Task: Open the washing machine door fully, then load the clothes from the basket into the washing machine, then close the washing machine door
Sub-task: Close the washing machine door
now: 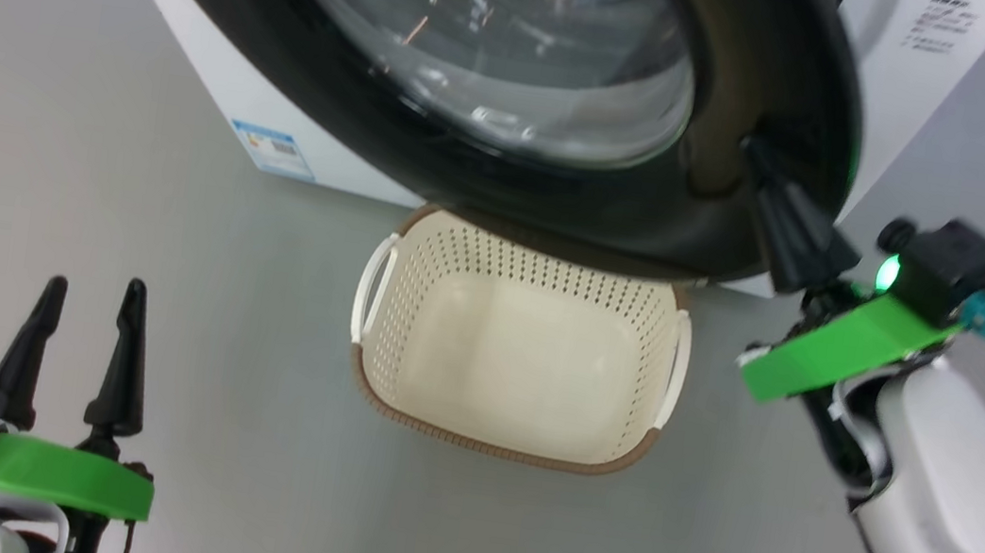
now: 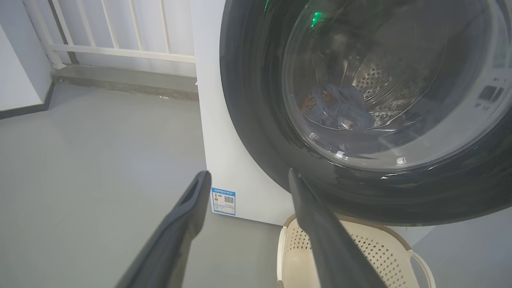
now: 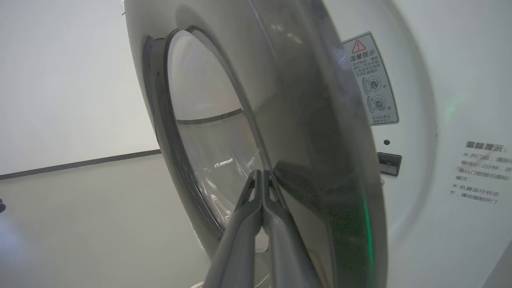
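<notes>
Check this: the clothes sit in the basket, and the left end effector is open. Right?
No. The clothes lie inside the drum, seen through the door in the left wrist view; the basket is empty. The left end effector is open.

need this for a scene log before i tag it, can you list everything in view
washing machine: one, white, behind the basket
washing machine door: one, glossy black with clear glass, ajar
clothes: small bundle, light blue with orange-brown print, in the drum behind the glass
basket: one, cream with brown rim, empty, on the floor below the door
label: one, blue, machine's lower corner
warning sticker: one, white with red triangle, machine front
railing: one, white, beyond the machine
floor: grey
left gripper: dark fingers, open, touching nothing
right gripper: dark fingers, shut, tips against the door
</notes>
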{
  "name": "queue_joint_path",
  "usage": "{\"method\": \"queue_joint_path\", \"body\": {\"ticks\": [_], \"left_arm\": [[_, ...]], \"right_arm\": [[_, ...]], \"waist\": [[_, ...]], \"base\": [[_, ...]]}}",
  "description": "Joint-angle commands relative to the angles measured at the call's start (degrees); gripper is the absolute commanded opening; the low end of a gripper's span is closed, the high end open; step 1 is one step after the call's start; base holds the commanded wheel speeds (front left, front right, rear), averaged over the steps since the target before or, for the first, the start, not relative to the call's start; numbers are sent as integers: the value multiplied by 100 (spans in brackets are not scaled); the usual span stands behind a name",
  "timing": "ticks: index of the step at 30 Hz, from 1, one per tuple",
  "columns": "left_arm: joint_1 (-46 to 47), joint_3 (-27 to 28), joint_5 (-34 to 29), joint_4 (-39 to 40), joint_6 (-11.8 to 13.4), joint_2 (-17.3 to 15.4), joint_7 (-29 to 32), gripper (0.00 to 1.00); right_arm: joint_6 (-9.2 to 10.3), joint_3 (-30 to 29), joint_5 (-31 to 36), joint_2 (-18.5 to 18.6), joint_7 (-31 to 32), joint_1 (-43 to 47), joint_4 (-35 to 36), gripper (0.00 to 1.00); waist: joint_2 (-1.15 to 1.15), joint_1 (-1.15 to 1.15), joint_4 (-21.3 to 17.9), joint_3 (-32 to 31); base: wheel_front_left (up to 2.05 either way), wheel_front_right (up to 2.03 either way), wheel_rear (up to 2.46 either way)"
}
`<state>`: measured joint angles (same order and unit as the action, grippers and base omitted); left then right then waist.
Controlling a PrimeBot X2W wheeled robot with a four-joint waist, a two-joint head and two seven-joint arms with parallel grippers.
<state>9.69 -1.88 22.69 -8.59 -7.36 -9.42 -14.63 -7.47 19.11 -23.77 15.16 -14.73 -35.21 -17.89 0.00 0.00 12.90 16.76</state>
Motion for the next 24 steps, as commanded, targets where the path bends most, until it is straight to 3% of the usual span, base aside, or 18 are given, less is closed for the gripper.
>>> {"method": "queue_joint_path", "body": {"ticks": [1, 13, 24], "left_arm": [[176, 178, 49, 157, -13, -197, -37, 100], [473, 137, 148, 194, -13, -225, -37, 100], [541, 122, 198, 170, -13, -223, -37, 100]], "right_arm": [[-2, 22, -28, 20, -27, -123, 89, 0], [-2, -99, -101, 351, -27, -1292, -403, 0], [-2, -506, 223, 284, -27, -1975, -1037, 0]], "waist": [[0, 0, 98, 199], [0, 0, 259, 712], [0, 0, 269, 780]], "base": [[0, 0, 0], [0, 0, 0], [0, 0, 0]]}}
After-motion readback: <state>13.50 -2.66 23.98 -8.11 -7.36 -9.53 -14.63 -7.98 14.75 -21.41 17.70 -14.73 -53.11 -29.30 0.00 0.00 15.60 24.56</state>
